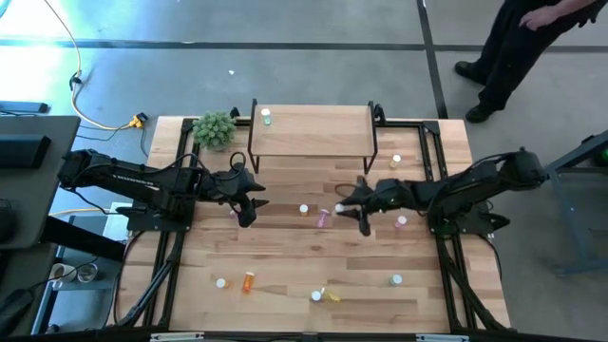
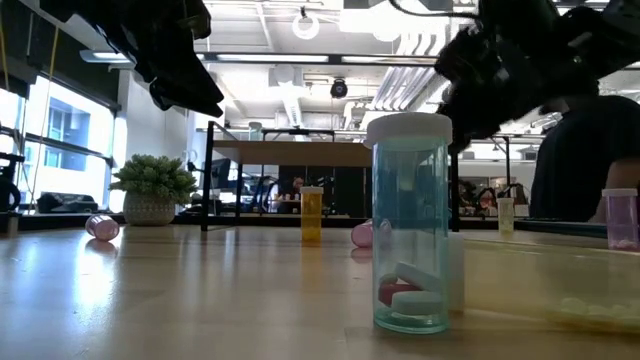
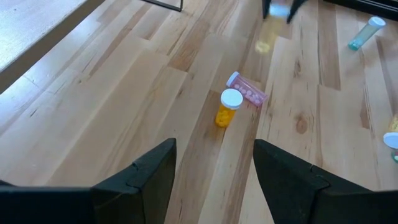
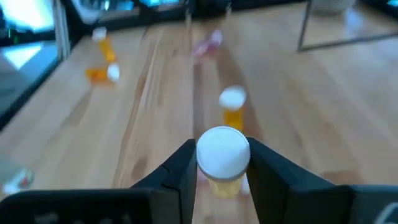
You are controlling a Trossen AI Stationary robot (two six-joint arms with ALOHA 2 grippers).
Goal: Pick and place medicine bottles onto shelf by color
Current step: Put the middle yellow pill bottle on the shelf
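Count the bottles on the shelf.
1: a green bottle on the shelf, at its corner nearest the plant. Its top shows fully from above; none seems hidden.

Left jaws apart, right jaws clamped.

Flanking the shelf (image 1: 312,131), both arms are dark, chunky and jointed, with the left arm (image 1: 123,180) carrying small pale lettering, and each ends in two matte black, angular fingers (image 3: 146,174).
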